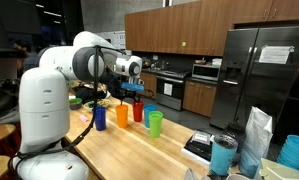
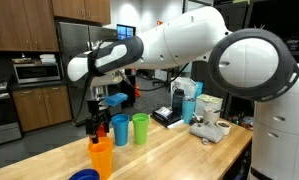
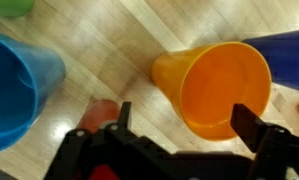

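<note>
Seemingly the approach step: the empty gripper, jaws apart, hangs over the orange cup. Next it needs a straight descent to the orange cup.

Steel refrigerator at right of an exterior view, brown wall cabinets across the top, microwave and oven beneath them, pale wooden table along the bottom, teal tumbler and white bag at lower right

The tool hangs open above an orange cup (blue cup well apart).
</note>
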